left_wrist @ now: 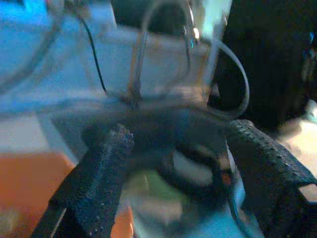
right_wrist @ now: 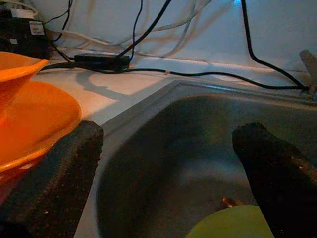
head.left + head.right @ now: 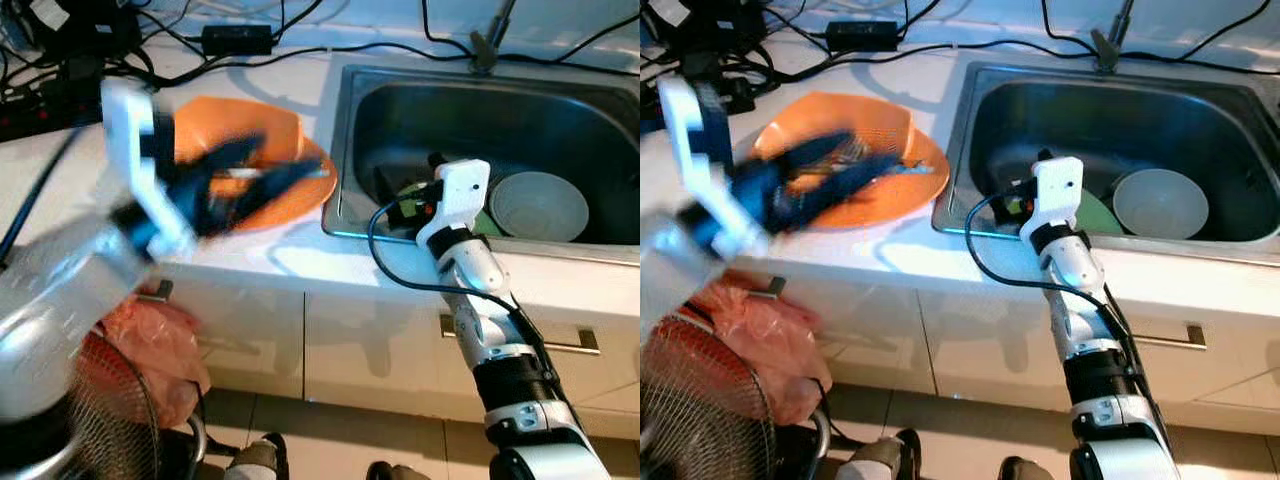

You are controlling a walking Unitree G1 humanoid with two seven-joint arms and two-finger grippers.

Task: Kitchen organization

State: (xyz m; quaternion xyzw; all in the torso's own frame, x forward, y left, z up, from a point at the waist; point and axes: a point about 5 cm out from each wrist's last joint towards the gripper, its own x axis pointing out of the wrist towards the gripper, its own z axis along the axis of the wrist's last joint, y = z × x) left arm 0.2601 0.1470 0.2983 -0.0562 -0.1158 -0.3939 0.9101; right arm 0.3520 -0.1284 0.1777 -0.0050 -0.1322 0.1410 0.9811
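Note:
An orange bowl [image 3: 270, 125] rests on an orange plate [image 3: 305, 200] on the white counter, left of the steel sink [image 3: 342, 150]. My left gripper [image 3: 290, 158], blurred by motion, hovers over the plate and bowl; the left wrist view shows its fingers [image 1: 99, 173] apart with nothing between them. A green plate [image 3: 1097, 215] and a white bowl [image 3: 540, 205] lie in the sink. My right gripper [image 2: 168, 163] is open and empty, a little above the sink's left side just by the green plate [image 2: 233, 225].
Black cables and a power adapter [image 3: 237, 38] run along the back of the counter, and the faucet [image 3: 490, 40] stands behind the sink. Below the counter are white drawers [image 3: 570, 345], a pink plastic bag [image 3: 160, 340] and a wire fan [image 3: 100, 430].

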